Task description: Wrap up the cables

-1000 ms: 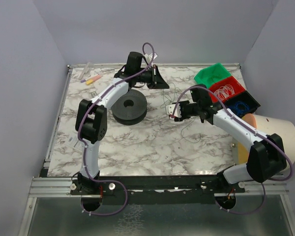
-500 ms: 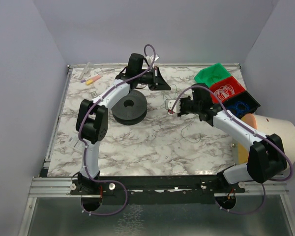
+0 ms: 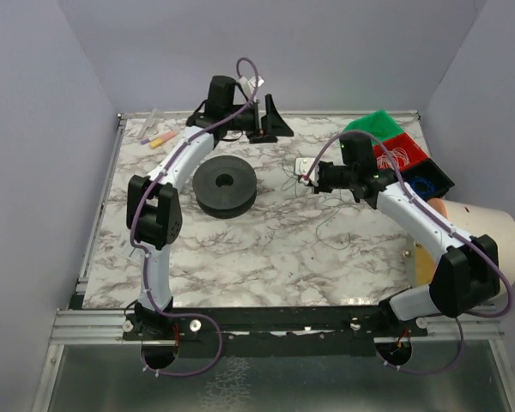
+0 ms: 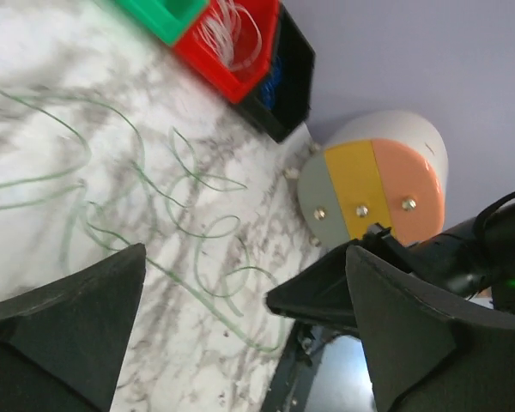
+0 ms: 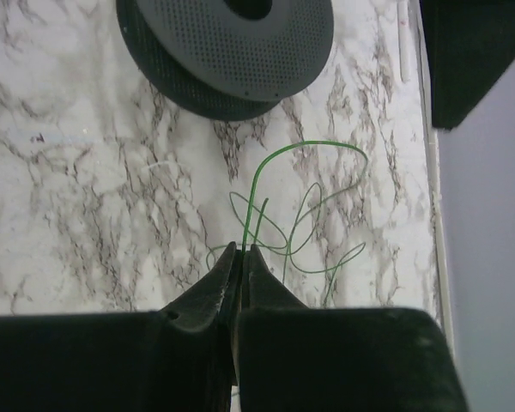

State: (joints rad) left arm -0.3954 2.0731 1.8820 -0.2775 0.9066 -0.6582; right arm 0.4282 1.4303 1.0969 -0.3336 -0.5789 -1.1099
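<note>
A hair-thin green cable (image 5: 254, 189) lies in loose curls on the marble table (image 3: 240, 257). My right gripper (image 5: 242, 251) is shut on one strand of it, and the strand rises straight out of the tips. From above, that gripper (image 3: 305, 174) hovers right of centre with faint cable loops (image 3: 326, 225) below it. My left gripper (image 3: 272, 127) is open near the far edge, holding nothing. Its wrist view shows the curly green cable (image 4: 197, 232) on the table between the wide-apart fingers (image 4: 69, 335). Whitish coiled cables (image 4: 232, 34) fill the red bin (image 3: 399, 154).
A black round spool (image 3: 225, 184) lies left of centre, also seen in the right wrist view (image 5: 232, 43). Green bin (image 3: 371, 129), red bin and black bin (image 3: 425, 182) line the far right. A beige cylinder (image 3: 481, 240) lies at the right edge. Markers (image 3: 159, 139) lie far left.
My left gripper opened and swung back toward the far edge, away from the spool. My right gripper closed on the green strand and shifted slightly farther up the table.
</note>
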